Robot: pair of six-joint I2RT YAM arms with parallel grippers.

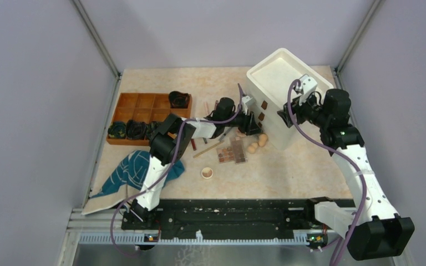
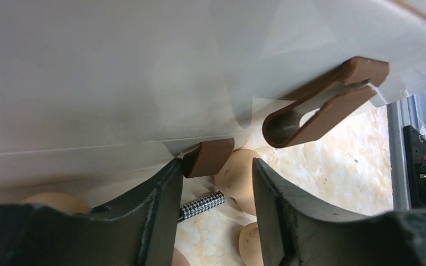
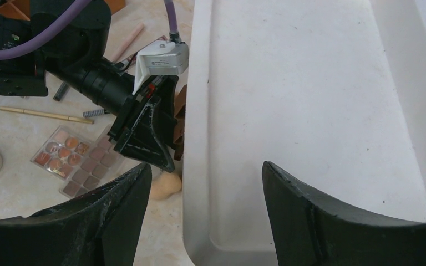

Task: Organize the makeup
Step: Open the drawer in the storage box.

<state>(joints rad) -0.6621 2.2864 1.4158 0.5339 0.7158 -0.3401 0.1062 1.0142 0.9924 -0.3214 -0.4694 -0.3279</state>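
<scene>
Black left pincer (image 2: 216, 166), jaws parted, noses the wall of the white box (image 2: 116, 72): a brown clasp (image 2: 208, 157) at one fingertip, a tan sponge (image 2: 236, 176) on the counter (image 2: 338, 166) just beyond the gap, eyeshadow palette (image 1: 232, 151) nearby. Right pincer (image 3: 205, 169) hangs spread wide, empty, by the box's near corner.

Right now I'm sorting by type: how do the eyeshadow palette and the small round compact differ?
The eyeshadow palette is rectangular with many brown-pink pans; the round compact is smaller and shows one pale pan. The palette lies beside the tan sponges; the compact sits alone, nearer the front edge of the table. Both lie flat.
</scene>
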